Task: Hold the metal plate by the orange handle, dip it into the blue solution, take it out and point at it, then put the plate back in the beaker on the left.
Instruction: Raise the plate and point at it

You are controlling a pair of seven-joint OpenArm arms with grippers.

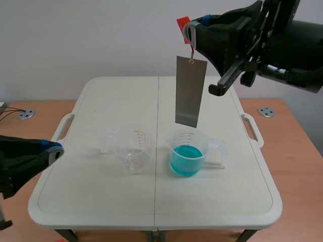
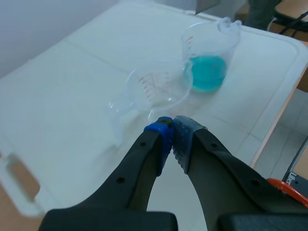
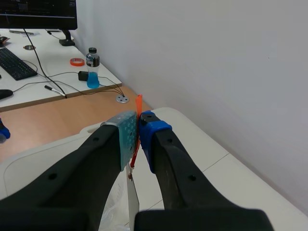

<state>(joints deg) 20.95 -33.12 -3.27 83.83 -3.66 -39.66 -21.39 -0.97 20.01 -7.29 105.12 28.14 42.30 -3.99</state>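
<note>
Between the jaws, an orange-red flat tab handle (image 3: 139, 103); beneath them, a plain grey rectangular metal plate (image 1: 191, 92); lower, turquoise-blue liquid solution (image 1: 186, 159).

Right gripper (image 1: 192, 29) raised, pinching orange handle tab (image 1: 182, 22); flat grey metal plate (image 1: 190, 91) hangs above clear beaker of blue solution (image 1: 186, 152). Empty clear beaker (image 1: 133, 147) alongside.

Metal plate (image 1: 191, 92): flat grey sheet metal, smooth, dull satin finish, not mirror-bright. Orange handle (image 1: 183, 23): thin, looks like plastic or tape, can't tell which. Both beakers clear glossy plastic: left beaker (image 1: 132, 148) w/ red printed marks, right beaker (image 1: 189, 151) w/ the blue solution (image 1: 185, 160), liquid surface smooth & shiny. Table (image 1: 101, 201): off-white moulded plastic, matt. Desk (image 1: 298, 151) underneath: wood-look, smooth. Right gripper (image 3: 138, 122) & left gripper (image 2: 172, 124): matt black hard plastic fingers, pads soft-looking, rubbery, dotted texture. Arm casings same matt black.
</note>
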